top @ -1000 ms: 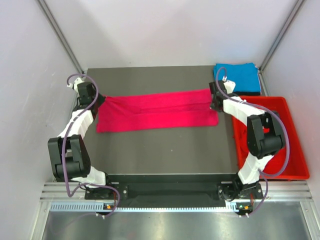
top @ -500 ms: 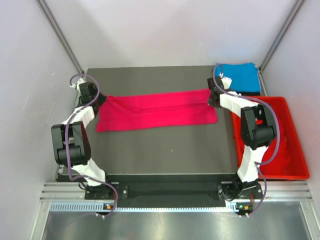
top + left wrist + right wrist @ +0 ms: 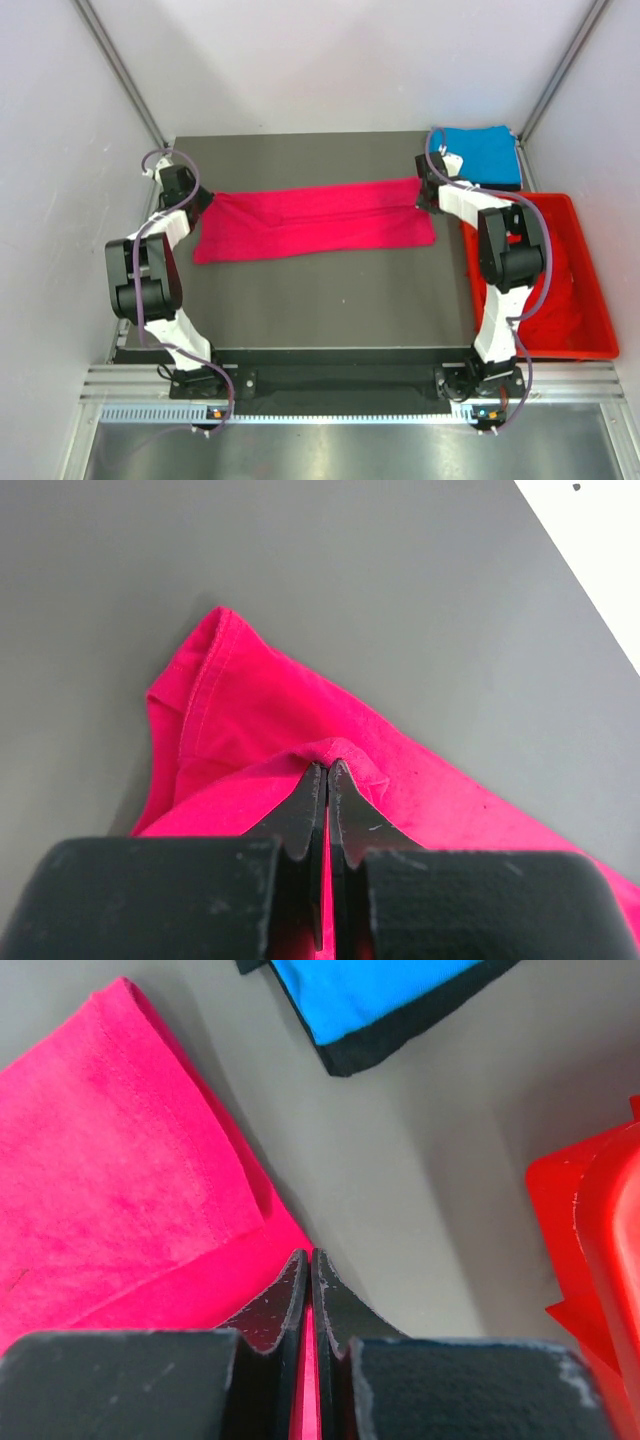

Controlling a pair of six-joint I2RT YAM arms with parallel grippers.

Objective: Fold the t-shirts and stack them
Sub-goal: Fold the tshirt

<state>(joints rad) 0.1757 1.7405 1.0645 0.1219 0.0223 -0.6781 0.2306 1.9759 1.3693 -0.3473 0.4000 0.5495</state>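
Observation:
A pink-magenta t-shirt (image 3: 315,220) lies folded into a long band across the dark table (image 3: 320,300). My left gripper (image 3: 205,200) is shut on its far left corner; in the left wrist view the cloth (image 3: 260,730) bunches up at my closed gripper (image 3: 327,770). My right gripper (image 3: 424,195) is shut on the band's right edge, with pink cloth (image 3: 120,1160) pinched between the jaws of my gripper (image 3: 308,1258). A folded sky blue t-shirt (image 3: 480,155) lies at the table's back right corner and also shows in the right wrist view (image 3: 370,990).
A red plastic crate (image 3: 590,290) holding red cloth (image 3: 560,300) stands right of the table; its edge shows in the right wrist view (image 3: 600,1210). White walls close in the table on the left, back and right.
Both grippers moved down toward the table. The arms' elbows swung inward and back. The band looks a little tauter.

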